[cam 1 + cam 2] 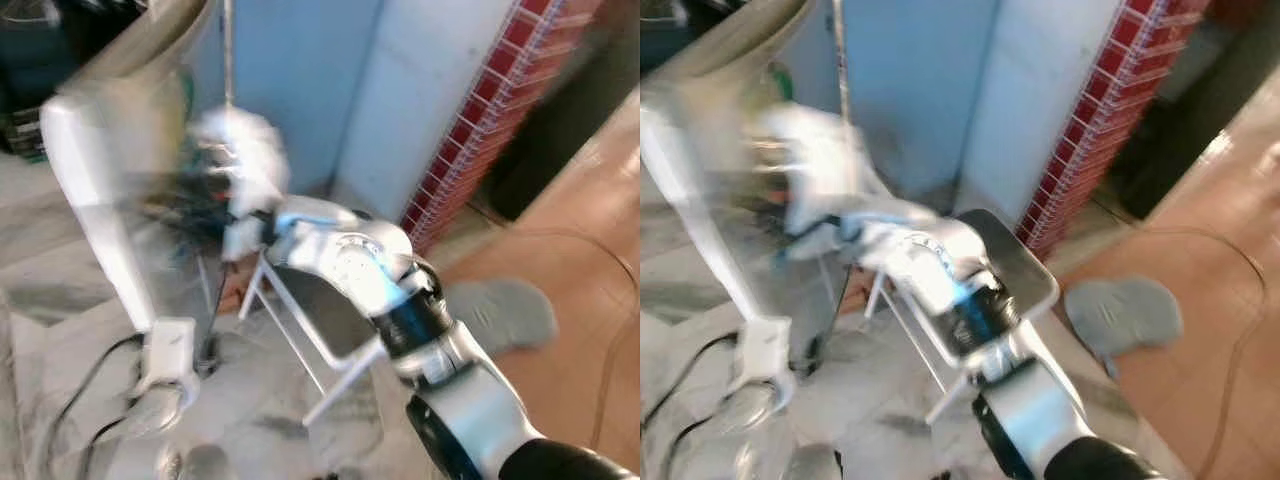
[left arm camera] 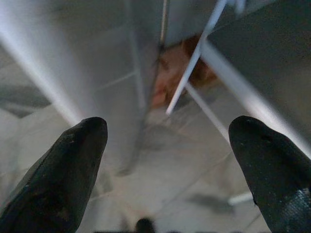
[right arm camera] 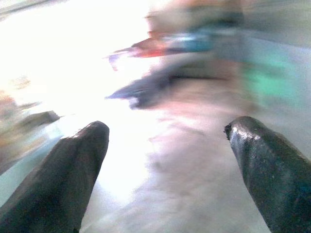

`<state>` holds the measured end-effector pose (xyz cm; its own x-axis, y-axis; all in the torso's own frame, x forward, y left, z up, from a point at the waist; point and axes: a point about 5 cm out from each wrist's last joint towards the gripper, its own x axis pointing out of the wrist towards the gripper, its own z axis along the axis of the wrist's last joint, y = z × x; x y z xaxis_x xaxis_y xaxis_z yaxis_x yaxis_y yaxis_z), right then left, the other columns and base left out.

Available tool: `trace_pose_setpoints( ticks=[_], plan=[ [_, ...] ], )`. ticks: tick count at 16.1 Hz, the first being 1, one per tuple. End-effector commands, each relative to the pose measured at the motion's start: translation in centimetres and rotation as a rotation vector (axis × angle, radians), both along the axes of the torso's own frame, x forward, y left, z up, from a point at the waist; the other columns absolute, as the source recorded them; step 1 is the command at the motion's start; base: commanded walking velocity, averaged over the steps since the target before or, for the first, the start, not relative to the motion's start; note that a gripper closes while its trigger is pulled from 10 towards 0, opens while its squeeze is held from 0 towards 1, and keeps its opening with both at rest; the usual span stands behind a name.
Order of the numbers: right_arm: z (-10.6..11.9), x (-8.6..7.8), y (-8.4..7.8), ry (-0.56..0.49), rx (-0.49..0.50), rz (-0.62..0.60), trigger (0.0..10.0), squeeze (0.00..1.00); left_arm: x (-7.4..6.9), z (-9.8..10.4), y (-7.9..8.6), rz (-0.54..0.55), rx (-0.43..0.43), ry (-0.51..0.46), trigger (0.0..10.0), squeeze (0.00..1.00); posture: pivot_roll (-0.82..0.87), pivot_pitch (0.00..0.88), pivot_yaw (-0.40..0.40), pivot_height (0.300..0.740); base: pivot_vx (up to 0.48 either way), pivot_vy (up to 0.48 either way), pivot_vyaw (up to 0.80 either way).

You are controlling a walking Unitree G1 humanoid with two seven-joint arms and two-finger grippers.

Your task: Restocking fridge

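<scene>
Fridge: not identifiable with certainty, as both head views are heavily motion-blurred; the nearest candidate is one tall pale blue panel standing upright at the back, with one white upright surface just beside it to the right. Right of that, one column of red tiles with a white grid of joints. In front of the pale blue panel stands one small stand with a dark flat top and thin white rod legs, tilted in the frame; it rests on a grey marbled floor. Count of arms: two. Right arm reaches from lower right across the stand toward a blurred white mass near the panel. Left arm reaches up from the lower left, below a smeared white edge. Right gripper: two black fingers spread wide apart, nothing between them; beyond them a pale surface and streaks of red, blue and green, too blurred to name. Left gripper: two black fingers likewise spread wide, nothing held; beyond them the stand's white rods, the edge of its dark top and the marbled floor. Orange floor on the right carries one grey slipper-like object and one thin cable. Dark cabling hangs from the left arm at lower left.
</scene>
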<state>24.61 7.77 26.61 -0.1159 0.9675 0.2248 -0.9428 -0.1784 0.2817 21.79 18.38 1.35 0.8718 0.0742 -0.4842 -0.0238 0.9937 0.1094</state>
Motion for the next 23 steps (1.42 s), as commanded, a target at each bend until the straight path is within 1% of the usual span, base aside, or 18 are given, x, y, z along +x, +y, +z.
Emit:
trace_pose_setpoints(
  ticks=[1,2,6,7,8,9,10,11,12,13,15,16,17,18,19,20,21,23],
  plan=[
    [0.6,-4.0,3.6,0.067,0.11,0.184,10.0,0.0,-0.6,-0.5,0.7,0.008,0.006,0.032,10.0,0.0,0.21,0.0,-0.127,0.74,0.0,0.0,0.0],
    [-2.4,-2.7,3.9,0.022,-0.006,0.102,10.0,0.0,-0.3,-0.4,0.8,-0.01,0.023,0.036,10.0,0.0,0.22,0.0,-0.12,0.74,0.0,0.0,0.0],
    [-3.7,-1.3,4.2,0.028,-0.051,0.017,10.0,0.0,0.0,-0.2,1.2,0.0,0.05,-0.004,10.0,0.0,0.22,0.0,-0.116,0.74,0.0,0.0,0.0],
    [-4.7,-0.8,3.9,-0.004,-0.097,-0.039,10.0,0.0,0.7,0.9,3.1,0.122,0.114,-0.1,10.0,0.0,0.22,0.0,-0.117,0.74,0.0,0.0,0.0],
    [-5.2,-0.6,3.1,-0.028,-0.137,-0.077,10.0,0.0,1.0,1.6,4.6,0.213,0.162,-0.147,10.0,0.0,0.23,0.0,-0.124,0.74,0.0,0.0,0.0],
    [-6.1,0.1,1.8,-0.037,-0.197,-0.144,10.0,0.0,1.3,2.5,7.0,0.324,0.209,-0.199,10.0,0.0,0.23,0.0,-0.124,0.74,0.0,0.0,0.0],
    [-7.8,1.7,-0.6,-0.052,-0.268,-0.266,10.0,0.0,1.2,4.5,11.2,0.48,0.296,-0.267,10.0,0.0,0.24,0.0,-0.134,0.74,0.0,0.0,0.0],
    [-8.9,2.8,-2.3,-0.024,-0.296,-0.346,10.0,0.0,1.1,5.3,13.4,0.53,0.306,-0.28,10.0,0.0,0.24,0.0,-0.138,0.74,0.0,0.0,0.0],
    [-9.6,3.6,-3.5,-0.009,-0.309,-0.402,10.0,0.0,1.1,5.7,14.6,0.551,0.302,-0.28,10.0,0.0,0.24,0.0,-0.138,0.74,0.0,0.0,0.0],
    [-11.4,5.0,-6.8,0.031,-0.369,-0.545,10.0,0.0,1.1,7.0,17.6,0.603,0.329,-0.301,10.0,0.0,0.24,0.0,-0.146,0.74,0.0,0.0,0.0],
    [-13.1,5.8,-10.1,0.067,-0.431,-0.686,10.0,0.0,1.4,8.0,20.1,0.683,0.329,-0.291,10.0,0.0,0.22,0.0,-0.144,0.74,0.0,0.0,0.0],
    [-13.7,5.9,-11.2,0.071,-0.455,-0.742,10.0,0.0,1.7,8.5,20.6,0.691,0.323,-0.297,10.0,0.0,0.21,0.0,-0.134,0.74,0.0,0.0,0.0],
    [-14.2,5.9,-12.3,0.094,-0.473,-0.788,10.0,0.0,2.8,8.1,19.6,0.582,0.217,-0.285,10.0,0.0,0.2,0.0,-0.125,0.74,0.0,0.0,0.0],
    [-14.4,5.9,-12.7,0.099,-0.482,-0.805,10.0,0.0,3.5,7.6,18.3,0.512,0.128,-0.276,10.0,0.0,0.2,0.0,-0.12,0.74,0.0,0.0,0.0],
    [-14.6,5.9,-13.0,0.109,-0.482,-0.826,10.0,0.0,4.4,6.6,16.2,0.378,0.069,-0.247,10.0,0.0,0.2,0.0,-0.112,0.74,0.0,0.0,0.0],
    [-14.6,5.9,-12.9,0.11,-0.479,-0.832,10.0,0.0,4.9,5.4,13.9,0.25,0.047,-0.209,10.0,0.0,0.19,0.0,-0.105,0.74,0.0,0.0,0.0],
    [-14.6,5.8,-12.8,0.1,-0.48,-0.831,10.0,0.0,5.1,4.5,12.4,0.182,0.029,-0.188,10.0,0.0,0.19,0.0,-0.103,0.74,0.0,0.0,0.0],
    [-14.7,5.5,-13.2,0.097,-0.485,-0.831,10.0,0.0,5.2,3.0,9.7,0.12,-0.038,-0.163,10.0,0.0,0.18,0.0,-0.101,0.74,0.0,0.0,0.0]
  ],
)
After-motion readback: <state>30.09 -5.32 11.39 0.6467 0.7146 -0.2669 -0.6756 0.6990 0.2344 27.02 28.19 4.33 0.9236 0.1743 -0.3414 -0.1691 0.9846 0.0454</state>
